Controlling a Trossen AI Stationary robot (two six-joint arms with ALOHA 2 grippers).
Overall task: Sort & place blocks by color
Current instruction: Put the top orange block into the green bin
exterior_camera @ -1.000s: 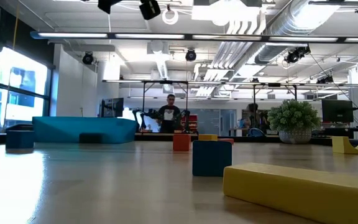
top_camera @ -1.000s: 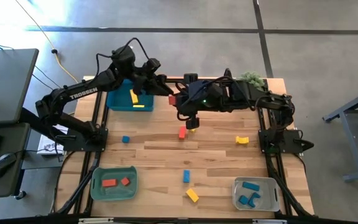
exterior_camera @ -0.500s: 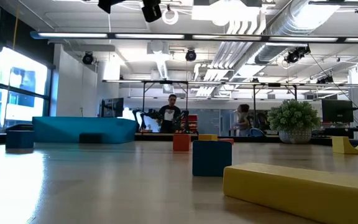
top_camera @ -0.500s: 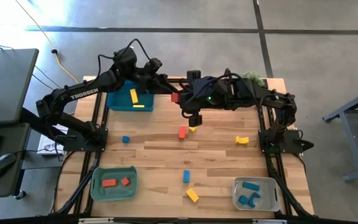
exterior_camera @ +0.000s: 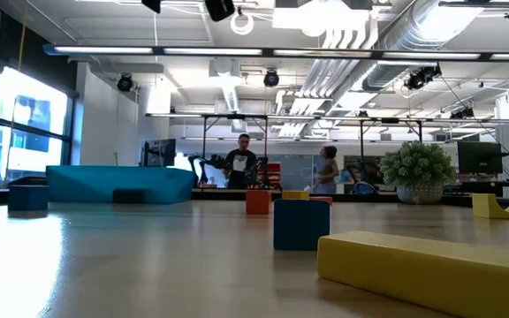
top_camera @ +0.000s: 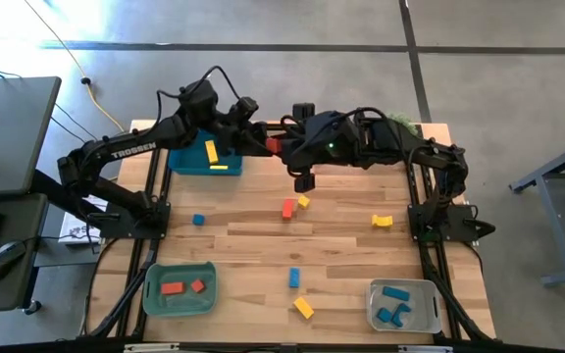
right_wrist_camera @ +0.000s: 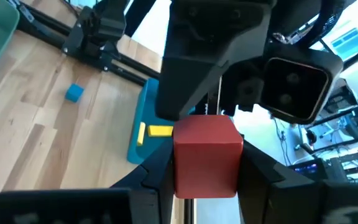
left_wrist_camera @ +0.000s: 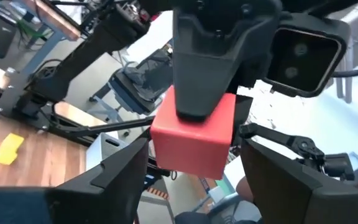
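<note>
Right gripper (right_wrist_camera: 207, 186): clamped on a red cube (right_wrist_camera: 207, 155), raised above the table's far middle.
Left gripper (left_wrist_camera: 194, 180): fingers spread apart either side of that cube, not gripping.
Teal tray (top_camera: 186, 162): beside the grippers, holds two yellow blocks (top_camera: 211, 152).
Green tray (top_camera: 155, 294): two red blocks.
Grey tray (top_camera: 420, 294): blue blocks.
Table (top_camera: 243, 245): loose red, yellow and blue blocks.

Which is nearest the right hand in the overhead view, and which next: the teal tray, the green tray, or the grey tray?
From the right hand, holding a red block:
1. Teal tray, far-left corner, close beside it.
2. Green tray, near-left corner.
3. Grey tray, near-right corner, slightly farther.
</note>
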